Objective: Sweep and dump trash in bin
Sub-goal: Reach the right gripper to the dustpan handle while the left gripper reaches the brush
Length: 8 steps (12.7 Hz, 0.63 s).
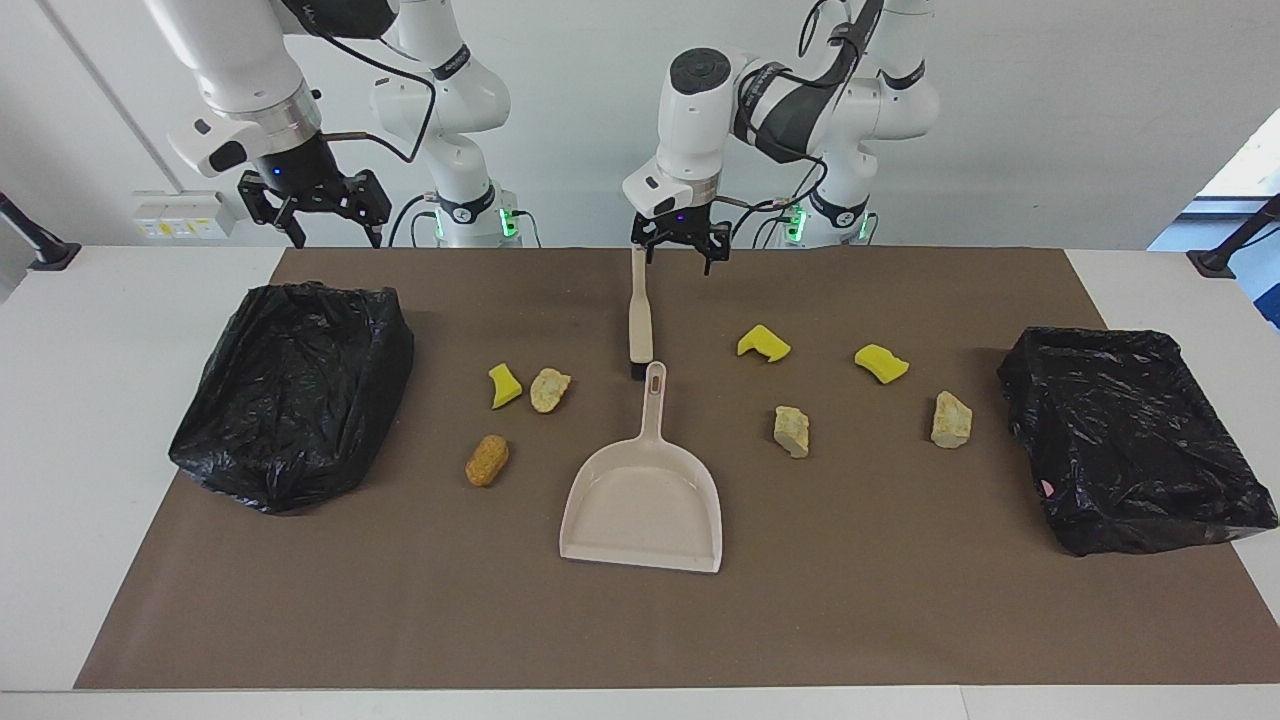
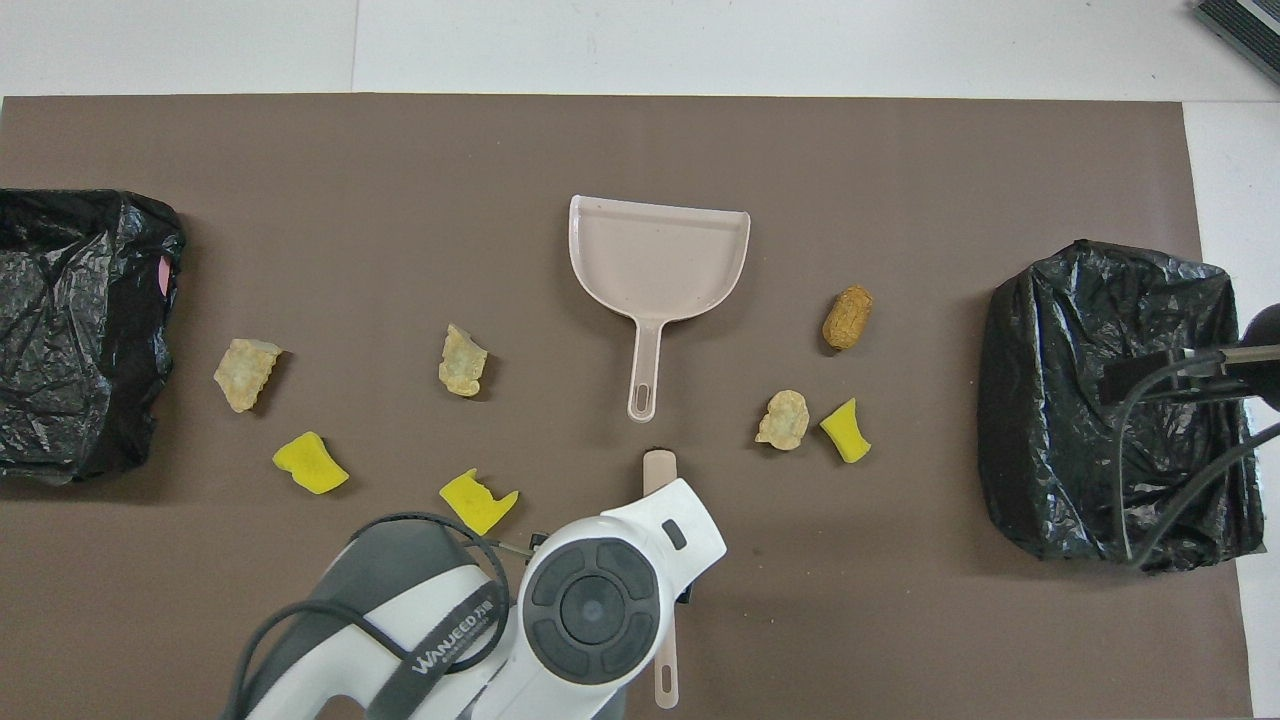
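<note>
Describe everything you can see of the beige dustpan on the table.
The dustpan looks like smooth beige plastic: a wide, shallow pan with low walls and a slim handle with a slot at its end. It lies flat and empty on the brown mat, handle toward the robots, its end close to the brush. No trash piece or gripper touches it.

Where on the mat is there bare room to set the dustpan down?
Bare brown mat lies past the beige plastic dustpan's wide lip, farther from the robots, between both black-bagged bins. Crowded: yellow sponge wedges and tan crusty chunks flank its handle.

Smooth beige plastic dustpan [image 1: 643,503] and brush [image 1: 640,318], crinkled glossy black bags [image 1: 290,390], matt brown mat [image 1: 900,600].
</note>
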Available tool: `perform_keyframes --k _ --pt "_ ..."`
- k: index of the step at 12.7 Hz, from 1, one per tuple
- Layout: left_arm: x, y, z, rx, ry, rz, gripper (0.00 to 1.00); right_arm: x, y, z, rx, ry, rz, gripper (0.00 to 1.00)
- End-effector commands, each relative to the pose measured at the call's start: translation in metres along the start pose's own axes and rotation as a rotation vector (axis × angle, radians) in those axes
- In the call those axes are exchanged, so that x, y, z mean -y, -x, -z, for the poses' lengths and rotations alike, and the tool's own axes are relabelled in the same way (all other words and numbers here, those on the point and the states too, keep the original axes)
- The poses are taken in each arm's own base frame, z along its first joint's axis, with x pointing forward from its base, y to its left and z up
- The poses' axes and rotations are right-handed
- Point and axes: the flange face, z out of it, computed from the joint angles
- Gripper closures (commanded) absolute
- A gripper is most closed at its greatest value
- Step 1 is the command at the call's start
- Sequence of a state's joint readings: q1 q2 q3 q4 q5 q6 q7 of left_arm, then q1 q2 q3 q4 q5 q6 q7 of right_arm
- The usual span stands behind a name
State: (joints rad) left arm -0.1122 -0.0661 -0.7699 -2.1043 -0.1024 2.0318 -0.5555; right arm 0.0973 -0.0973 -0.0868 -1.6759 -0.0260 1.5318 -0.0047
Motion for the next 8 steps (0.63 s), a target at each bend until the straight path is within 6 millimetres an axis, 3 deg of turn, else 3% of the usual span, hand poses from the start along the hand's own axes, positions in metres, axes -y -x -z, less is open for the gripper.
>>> perform_keyframes --k 1,3,7,8 --pt "-0.017 0.014 -0.029 0.021 0.018 0.056 0.00 -0.001 -0.030 -0.004 0.058 0.013 -0.025 0.00" --pt "-0.027 0.022 -0.050 0.051 0.023 0.032 0.00 0.005 -0.050 -0.013 0.097 0.014 -0.017 0.00" --pt "-0.032 0.042 -0.082 0.077 0.010 0.012 0.00 0.037 -0.076 -0.029 0.111 0.017 0.032 0.00" --pt "-0.034 0.043 -0.082 0.066 0.018 0.010 0.00 0.049 -0.085 -0.036 0.106 0.016 0.046 0.00"
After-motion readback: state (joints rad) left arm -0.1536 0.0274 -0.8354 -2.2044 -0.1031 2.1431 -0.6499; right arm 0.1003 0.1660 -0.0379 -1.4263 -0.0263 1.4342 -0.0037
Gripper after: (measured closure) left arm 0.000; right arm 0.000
